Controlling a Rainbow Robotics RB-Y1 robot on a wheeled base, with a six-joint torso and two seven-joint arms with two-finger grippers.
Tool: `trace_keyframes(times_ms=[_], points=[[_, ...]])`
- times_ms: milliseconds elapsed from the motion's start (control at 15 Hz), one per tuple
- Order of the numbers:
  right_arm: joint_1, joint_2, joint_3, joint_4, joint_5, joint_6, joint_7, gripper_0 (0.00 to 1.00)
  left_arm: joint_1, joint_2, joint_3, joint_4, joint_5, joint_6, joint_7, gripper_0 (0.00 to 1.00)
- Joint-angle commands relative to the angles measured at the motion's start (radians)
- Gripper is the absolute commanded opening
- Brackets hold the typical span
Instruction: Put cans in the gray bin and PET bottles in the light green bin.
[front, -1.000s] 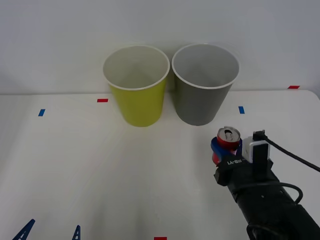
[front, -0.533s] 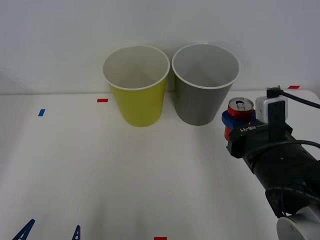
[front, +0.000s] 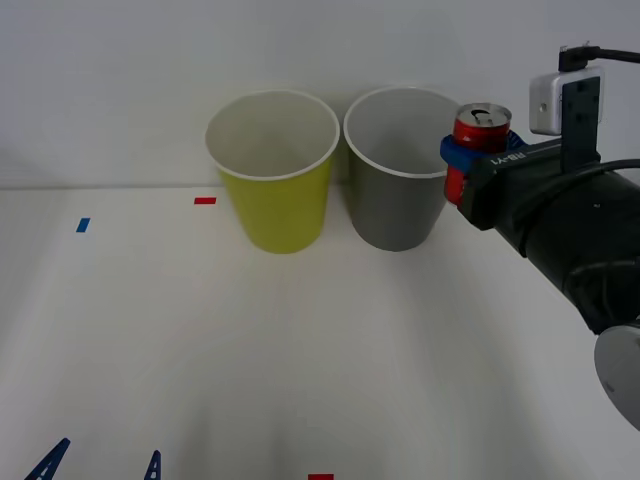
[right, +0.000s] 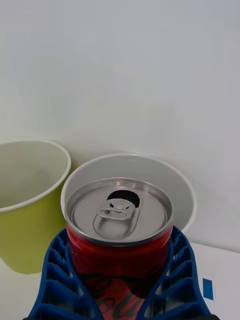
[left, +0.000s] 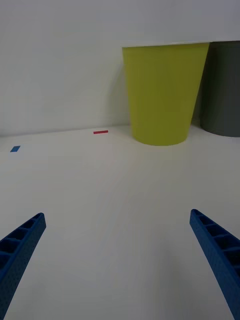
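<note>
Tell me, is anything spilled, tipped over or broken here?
Nothing stands out. The gray bin and the light green bin stand upright side by side. The right gripper holds the red can upright near the gray bin's rim; its tab is already open, with no spill visible. The left gripper waits open above the table.

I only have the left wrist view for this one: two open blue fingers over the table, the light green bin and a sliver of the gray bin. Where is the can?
Observer: The right gripper is shut on the red can, held upright in the air beside the gray bin's rim, on its right side.
Operator: Is it over the opening yet?
Observer: Not quite; in the front view the can sits just outside the rim, at about rim height.
Operator: Anything already in the bins?
Observer: What shows of the inside of the light green bin and of the gray bin from the front looks empty.
</note>
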Motion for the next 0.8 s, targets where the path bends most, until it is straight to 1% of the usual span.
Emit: trace_keyframes(times_ms=[67, 200, 267, 333, 533, 800], points=[[-0.150, -0.067, -0.049, 0.103, -0.104, 0.031, -0.013, 0.03, 0.000, 0.000, 0.000, 0.000, 0.000, 0.000, 0.000, 1.00], [-0.242, -0.085, -0.065, 0.182, -0.132, 0.027, -0.018, 0.03, 0.000, 0.000, 0.000, 0.000, 0.000, 0.000, 0.000, 1.00], [-0.253, -0.085, -0.072, 0.208, -0.121, -0.019, -0.015, 0.03, 0.000, 0.000, 0.000, 0.000, 0.000, 0.000, 0.000, 1.00], [-0.254, -0.087, -0.071, 0.240, -0.109, -0.102, -0.018, 0.03, 0.000, 0.000, 0.000, 0.000, 0.000, 0.000, 0.000, 1.00], [-0.271, -0.105, -0.039, 0.363, -0.116, -0.277, -0.019, 0.03, 0.000, 0.000, 0.000, 0.000, 0.000, 0.000, 0.000, 1.00], [-0.314, -0.114, -0.007, 0.533, -0.116, -0.443, 0.000, 0.03, 0.000, 0.000, 0.000, 0.000, 0.000, 0.000, 0.000, 1.00]])
